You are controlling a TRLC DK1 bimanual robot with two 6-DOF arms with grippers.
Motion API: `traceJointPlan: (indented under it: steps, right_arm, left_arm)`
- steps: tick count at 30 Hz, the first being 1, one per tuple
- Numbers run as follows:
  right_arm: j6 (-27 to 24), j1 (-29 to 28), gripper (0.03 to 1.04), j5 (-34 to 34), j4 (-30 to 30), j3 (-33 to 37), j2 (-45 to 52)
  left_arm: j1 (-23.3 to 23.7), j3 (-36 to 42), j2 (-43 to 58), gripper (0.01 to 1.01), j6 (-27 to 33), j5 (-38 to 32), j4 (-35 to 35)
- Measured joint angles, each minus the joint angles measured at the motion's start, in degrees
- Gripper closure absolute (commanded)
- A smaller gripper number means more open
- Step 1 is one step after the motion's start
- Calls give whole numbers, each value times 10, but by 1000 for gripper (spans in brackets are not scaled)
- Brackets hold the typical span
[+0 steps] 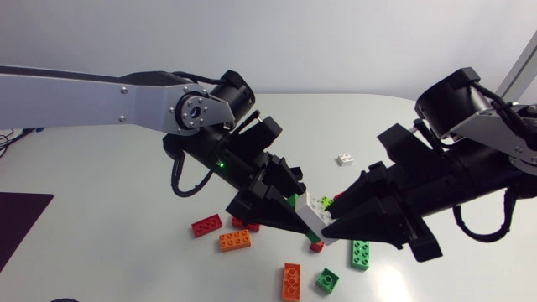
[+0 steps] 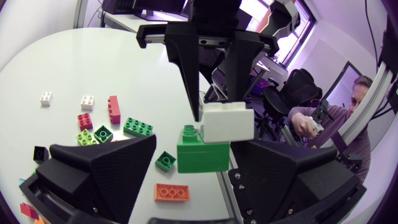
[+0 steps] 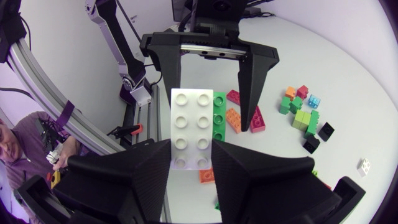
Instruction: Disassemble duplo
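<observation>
A white brick (image 1: pixel 312 213) joined to a green brick (image 1: pixel 293 201) hangs above the table between my two grippers. My right gripper (image 1: pixel 329 228) is shut on the white brick (image 3: pixel 190 124), which sits between its fingers in the right wrist view with the green brick (image 3: pixel 219 117) along one side. My left gripper (image 1: pixel 294 220) meets it from the other side. Its fingers straddle the green brick (image 2: pixel 200 149) and stand open, with a gap still showing on one side. The white brick (image 2: pixel 227 122) sits on top of the green one there.
Loose bricks lie under and around the grippers: a red one (image 1: pixel 206 225), two orange ones (image 1: pixel 235 240) (image 1: pixel 291 280), two green ones (image 1: pixel 327 279) (image 1: pixel 360 254), a small red one (image 1: pixel 316 246) and a small white one (image 1: pixel 344 159). A dark purple mat (image 1: pixel 17 220) lies at the far left.
</observation>
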Motion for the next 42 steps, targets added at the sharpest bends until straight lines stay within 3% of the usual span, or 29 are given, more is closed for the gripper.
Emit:
traceJointPlan:
  steps: [3,5,6,17,26,32,37,42]
  right_arm:
    - [7,6,664,0,7,-6,-6]
    - [11,7,664,2,9,-10,-9]
    - [13,7,664,5,10,-11,-10]
    - [11,-17,662,-41,-10,-11,-10]
    - [12,-65,662,-59,-25,-10,-17]
    - [23,-76,662,77,-23,-12,-99]
    - [27,-56,662,189,-5,-47,-141]
    - [27,-38,662,254,33,-111,-128]
  left_arm:
    - [-4,0,5,549,0,0,-3]
    - [-5,1,9,756,0,0,-3]
    - [-5,1,9,787,0,0,-3]
    - [-13,-22,-22,800,40,-5,4]
    - [-11,-114,-57,798,104,-86,16]
    - [5,-127,-54,793,52,-178,81]
    - [0,-138,-35,780,12,-239,80]
    - [-3,-138,8,634,-5,-284,71]
